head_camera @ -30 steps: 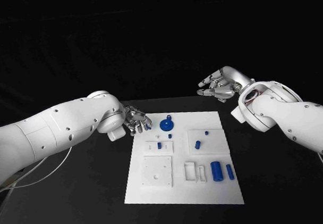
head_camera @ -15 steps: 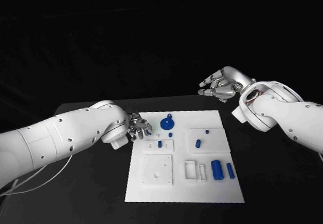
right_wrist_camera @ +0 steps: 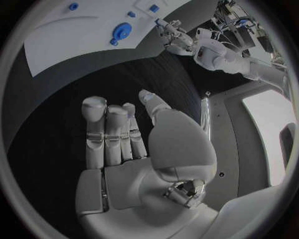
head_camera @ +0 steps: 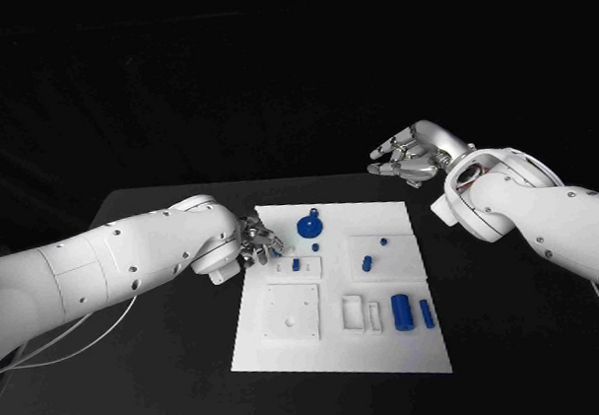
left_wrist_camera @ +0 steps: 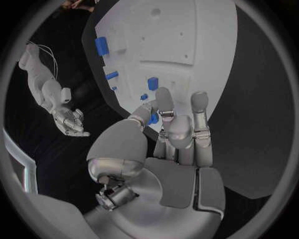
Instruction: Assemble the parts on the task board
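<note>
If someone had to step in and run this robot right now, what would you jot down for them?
Left hand: seems to hold a small piece, fingers curled, at the left edge of the task board, close to a small blue peg.
Right hand: holds nothing, raised beyond the board's far right corner.
Parts: blue disc near the far edge, two blue cylinders lying at the near right, smaller blue pieces mid-board.
Done: cannot tell that anything is assembled yet.
Left: likely the whole assembly; the left hand seems about to start.
</note>
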Tool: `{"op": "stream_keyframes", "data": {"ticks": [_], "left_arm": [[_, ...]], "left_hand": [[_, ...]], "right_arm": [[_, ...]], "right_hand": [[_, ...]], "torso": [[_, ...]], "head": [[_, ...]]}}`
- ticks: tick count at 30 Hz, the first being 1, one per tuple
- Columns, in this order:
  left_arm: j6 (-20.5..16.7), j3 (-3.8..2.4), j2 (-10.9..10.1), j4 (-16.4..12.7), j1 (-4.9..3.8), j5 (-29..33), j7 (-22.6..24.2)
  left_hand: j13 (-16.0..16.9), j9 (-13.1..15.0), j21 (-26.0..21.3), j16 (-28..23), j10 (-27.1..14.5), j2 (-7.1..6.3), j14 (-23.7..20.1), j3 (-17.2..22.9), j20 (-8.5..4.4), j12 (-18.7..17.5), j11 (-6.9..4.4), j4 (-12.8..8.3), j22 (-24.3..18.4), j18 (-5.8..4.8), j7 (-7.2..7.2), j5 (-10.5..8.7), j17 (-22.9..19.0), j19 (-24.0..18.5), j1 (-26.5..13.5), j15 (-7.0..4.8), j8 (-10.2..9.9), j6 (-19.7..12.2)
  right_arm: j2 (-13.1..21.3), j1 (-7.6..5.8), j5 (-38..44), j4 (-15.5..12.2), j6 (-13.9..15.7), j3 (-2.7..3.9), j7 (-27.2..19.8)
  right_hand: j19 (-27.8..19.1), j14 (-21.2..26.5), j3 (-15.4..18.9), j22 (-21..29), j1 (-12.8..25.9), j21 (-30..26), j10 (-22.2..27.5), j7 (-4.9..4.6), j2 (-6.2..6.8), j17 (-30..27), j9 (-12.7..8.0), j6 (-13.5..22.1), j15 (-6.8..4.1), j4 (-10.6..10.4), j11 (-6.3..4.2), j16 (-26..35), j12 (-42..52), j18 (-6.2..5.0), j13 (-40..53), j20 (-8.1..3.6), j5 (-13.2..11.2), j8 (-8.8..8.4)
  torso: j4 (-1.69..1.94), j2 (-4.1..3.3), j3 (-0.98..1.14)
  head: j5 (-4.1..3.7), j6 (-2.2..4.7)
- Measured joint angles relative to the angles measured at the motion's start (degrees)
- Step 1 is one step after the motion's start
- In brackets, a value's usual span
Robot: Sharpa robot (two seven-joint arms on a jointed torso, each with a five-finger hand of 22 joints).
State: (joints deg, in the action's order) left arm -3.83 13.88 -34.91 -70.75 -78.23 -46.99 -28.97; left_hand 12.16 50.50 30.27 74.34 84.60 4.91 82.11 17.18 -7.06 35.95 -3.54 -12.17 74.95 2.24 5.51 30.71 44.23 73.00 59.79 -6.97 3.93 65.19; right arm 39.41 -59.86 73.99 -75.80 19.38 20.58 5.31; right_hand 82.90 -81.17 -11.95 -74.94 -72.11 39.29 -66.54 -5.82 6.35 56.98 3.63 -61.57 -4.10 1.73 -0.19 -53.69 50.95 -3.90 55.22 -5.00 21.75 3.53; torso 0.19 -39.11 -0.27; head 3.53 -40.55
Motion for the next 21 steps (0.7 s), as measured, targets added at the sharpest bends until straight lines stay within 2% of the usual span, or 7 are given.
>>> {"op": "stream_keyframes", "data": {"ticks": [10, 14, 17, 21], "left_arm": [[1.16, 0.0, -0.11, -0.04, 0.21, -0.07, -0.76], [1.86, -0.01, -0.1, 0.08, 0.22, -0.1, -1.06], [2.59, -0.01, -0.04, 0.19, 0.23, -0.2, -1.33], [3.47, -0.01, 0.15, 0.48, 0.28, -0.48, -1.59]], "left_hand": [[-0.19, -1.76, 0.0, 0.0, 0.1, 0.0, 0.0, -0.08, 0.2, 0.0, 0.1, 0.07, -0.01, -0.01, -0.01, -0.92, -0.61, -0.21, 0.45, 0.03, 0.01, 0.03], [-0.19, -2.81, 0.0, -0.06, 0.1, 0.46, 0.0, -0.31, 0.2, -0.19, 0.1, 0.3, -0.01, -0.01, -0.02, -3.24, -1.07, -0.2, 0.91, 0.04, 0.01, 0.04], [0.44, -4.09, 0.0, -0.46, 0.1, 1.14, -0.01, -0.53, 0.2, -0.73, 0.1, 0.51, -0.02, -0.01, -0.02, -6.12, -1.46, -0.21, 1.6, 0.04, 0.0, 0.04], [1.5, -5.33, -0.24, -0.46, 0.1, 1.36, -0.01, -1.0, 0.2, -1.12, 0.1, 0.44, -0.02, -0.01, -0.03, -6.37, -1.54, -0.21, 1.82, 0.05, 0.0, 0.05]], "right_arm": [[-0.01, 0.03, -0.03, -0.01, -0.03, 0.0, 0.0], [-0.01, 0.05, -0.04, 0.02, -0.04, 0.0, 0.0], [-0.02, 0.05, -0.05, 0.02, -0.05, 0.0, 0.0], [-0.02, 0.06, -0.07, 0.02, -0.07, 0.0, 0.0]], "right_hand": [[0.0, 0.0, -0.16, 0.01, 0.0, 0.0, 0.0, 0.0, 0.0, 0.0, 0.0, 0.0, 0.0, -0.16, 0.0, 0.0, 0.0, 0.0, 0.0, 0.0, 0.0, 0.0], [0.0, 0.0, -0.16, 0.01, 0.0, 0.0, 0.0, 0.0, 0.0, 0.0, 0.0, 0.0, 0.0, -0.16, 0.0, 0.0, 0.0, 0.0, 0.0, 0.0, 0.0, 0.0], [0.0, 0.0, -0.16, 0.01, 0.0, 0.0, 0.0, 0.0, 0.0, 0.0, 0.0, 0.0, 0.0, -0.16, 0.0, 0.0, 0.0, 0.0, 0.0, 0.0, 0.0, 0.0], [0.0, 0.0, -0.16, 0.01, 0.0, 0.0, 0.0, 0.0, 0.0, 0.0, 0.0, 0.0, 0.0, -0.16, 0.0, 0.0, 0.0, 0.0, 0.0, 0.0, 0.0, 0.0]], "torso": [[-0.05, -0.04, 0.0], [-0.05, -0.04, 0.0], [-0.03, -0.04, 0.0], [0.0, -0.05, 0.0]], "head": [[0.1, -0.18], [0.12, -0.19], [0.08, -0.18], [0.06, -0.23]]}}
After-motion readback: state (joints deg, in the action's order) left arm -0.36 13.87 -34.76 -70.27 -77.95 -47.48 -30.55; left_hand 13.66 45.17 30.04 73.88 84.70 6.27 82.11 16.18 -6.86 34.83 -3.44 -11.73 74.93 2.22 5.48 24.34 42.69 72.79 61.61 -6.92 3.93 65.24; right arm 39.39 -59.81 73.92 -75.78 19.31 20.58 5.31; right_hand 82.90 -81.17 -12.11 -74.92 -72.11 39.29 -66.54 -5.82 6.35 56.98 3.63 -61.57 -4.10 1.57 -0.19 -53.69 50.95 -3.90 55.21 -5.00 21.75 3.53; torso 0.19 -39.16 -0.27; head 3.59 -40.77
